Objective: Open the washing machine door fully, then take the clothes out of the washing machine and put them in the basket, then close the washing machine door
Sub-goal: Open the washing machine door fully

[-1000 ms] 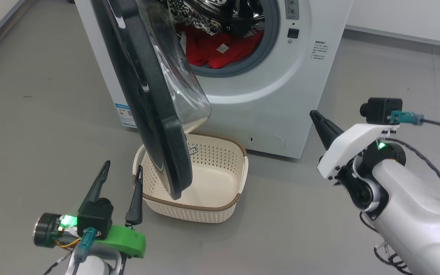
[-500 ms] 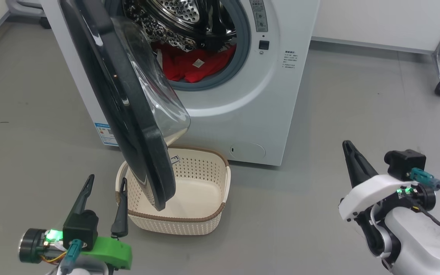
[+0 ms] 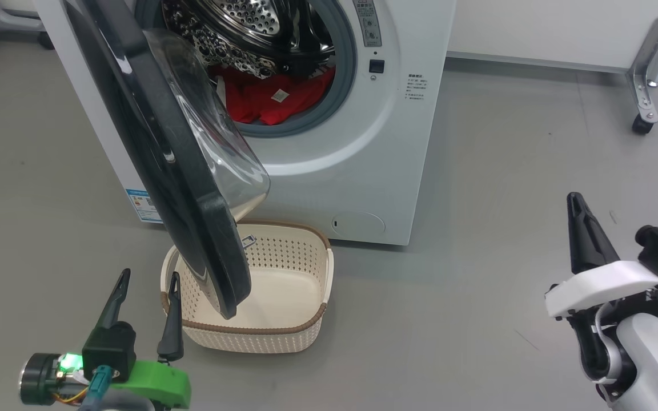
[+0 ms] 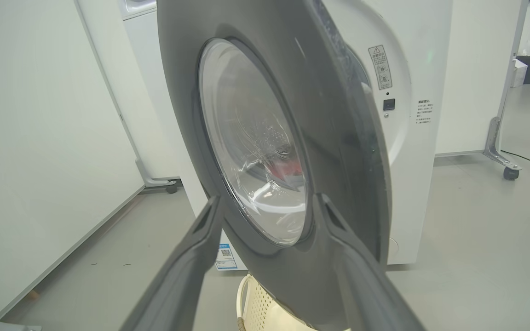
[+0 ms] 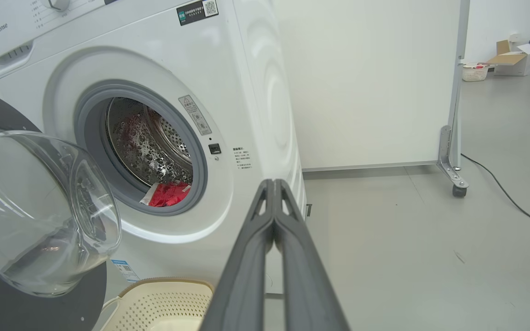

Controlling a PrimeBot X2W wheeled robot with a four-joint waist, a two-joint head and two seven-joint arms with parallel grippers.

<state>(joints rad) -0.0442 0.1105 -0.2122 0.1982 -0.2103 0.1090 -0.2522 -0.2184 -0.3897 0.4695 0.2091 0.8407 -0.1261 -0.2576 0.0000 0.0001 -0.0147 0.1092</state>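
Note:
The white washing machine (image 3: 363, 171) stands ahead with the washing machine door (image 3: 192, 188) swung partly out, its lower edge hanging over the cream basket (image 3: 249, 339) on the floor. Red clothes (image 3: 272, 100) lie in the steel drum, also seen as clothes (image 5: 168, 193) in the right wrist view. My left gripper (image 3: 150, 275) is open, just left of the basket and near the door's bottom edge. In the left wrist view the left gripper (image 4: 269, 201) faces the door (image 4: 338, 138) from outside. My right gripper (image 3: 574, 200) is shut and empty, well right of the machine; in its own view the right gripper (image 5: 272, 181) points at the machine's front corner.
A metal frame leg on a caster (image 3: 642, 123) stands at the back right beside a white wall panel. A black cable (image 5: 499, 188) runs over the grey floor there. Open floor lies to the right of the machine.
The head camera has turned slightly right, so the machine and basket sit further left. My right gripper has drawn away from the machine to the right, still shut. The left gripper stays open by the door.

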